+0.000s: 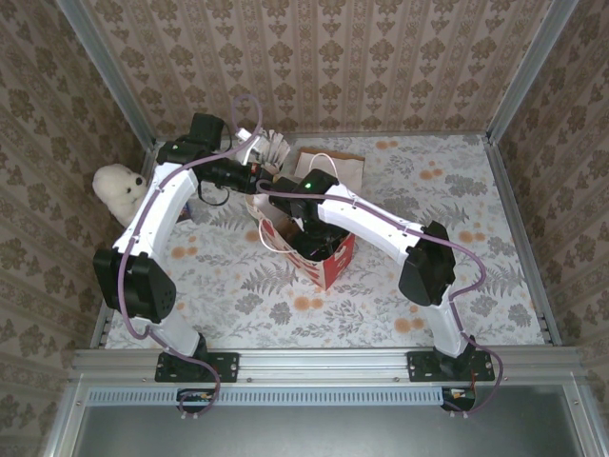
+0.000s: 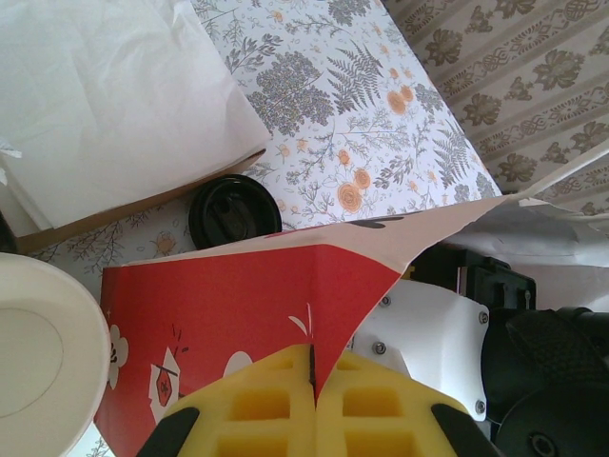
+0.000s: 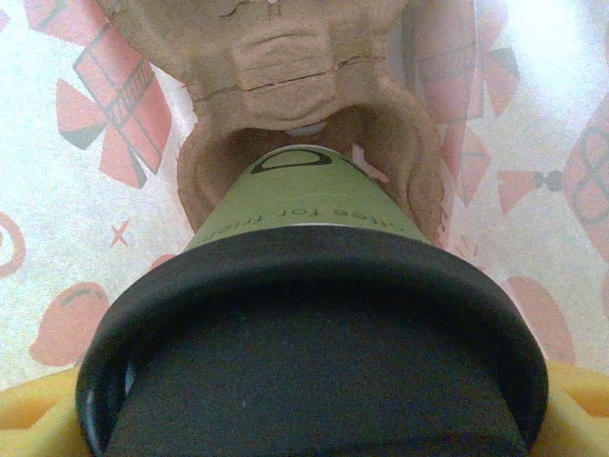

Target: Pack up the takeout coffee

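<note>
The takeout coffee [image 3: 304,205], a green paper cup with a black lid, is down inside the red patterned paper bag [image 1: 335,265]. Its base rests in a well of a brown pulp cup carrier [image 3: 285,57]. My right gripper [image 3: 314,409] reaches into the bag and grips the cup at the lid, a yellow pad [image 3: 29,419] showing at each side. My left gripper [image 2: 314,367] is shut on the bag's top edge [image 2: 238,305] and holds that side up. From above, the left gripper [image 1: 255,177] is at the bag's far left rim and the right gripper [image 1: 309,243] is in the bag's mouth.
A loose black lid lies on the table just beyond the bag. A cream-lined open cup [image 2: 38,352] is at the left. White paper [image 2: 124,95] lies on cardboard behind. A white plush bear [image 1: 119,186] sits at the left wall.
</note>
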